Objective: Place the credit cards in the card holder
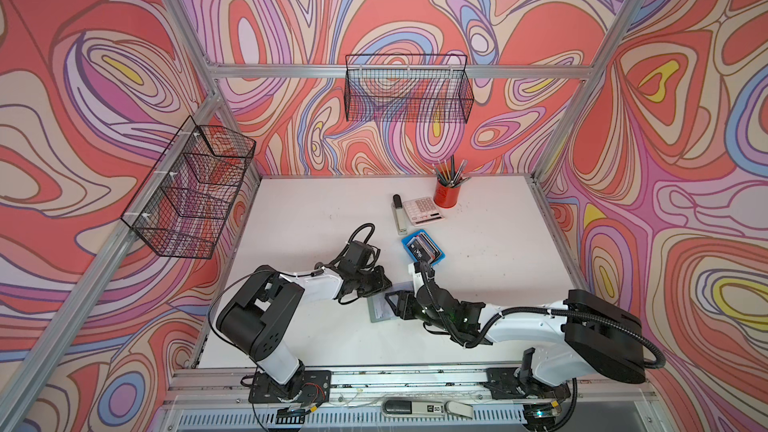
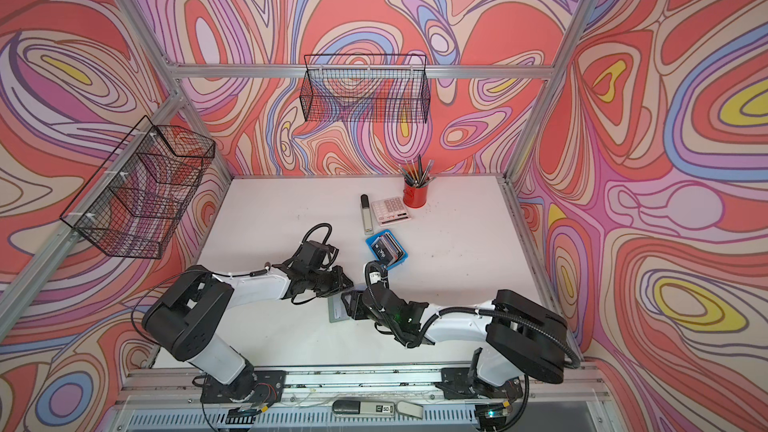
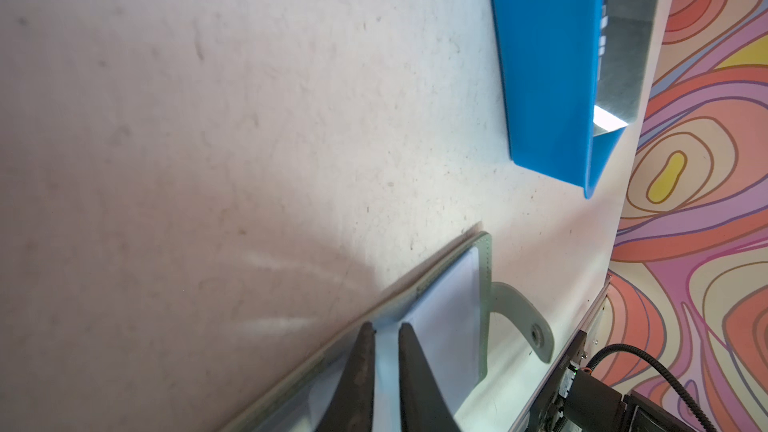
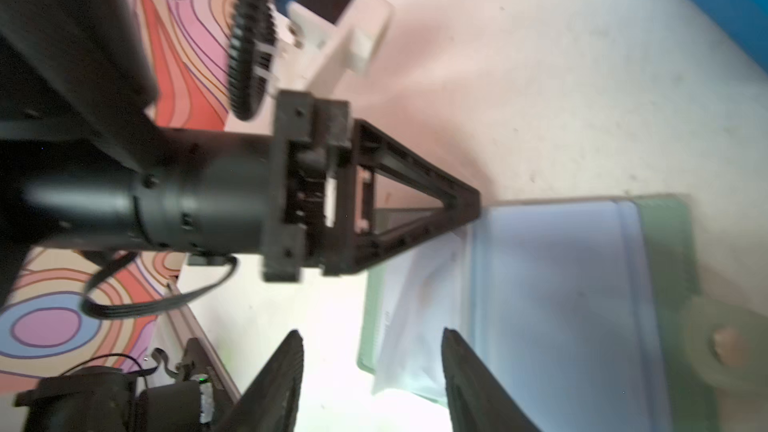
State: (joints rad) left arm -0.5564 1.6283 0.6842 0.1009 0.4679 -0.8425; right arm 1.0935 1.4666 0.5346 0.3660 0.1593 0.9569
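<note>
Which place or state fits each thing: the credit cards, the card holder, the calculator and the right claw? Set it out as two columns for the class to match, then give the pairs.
Column A
1. credit cards
2. card holder
3. calculator
4. right claw

Column B
a. beside the red cup
b. spread wide, gripping nothing
c. in the blue tray
d. lying open on the table, a sleeve pinched by the left claw

Pairs: 1-c; 2-d; 3-a; 4-b

card holder (image 1: 379,310) flat on table (image 1: 316,218) between my left gripper (image 3: 384,328) and right gripper (image 4: 372,336); tray (image 1: 406,243) with credit cards (image 1: 424,249) behind it, calculator (image 1: 424,209) further back
</note>
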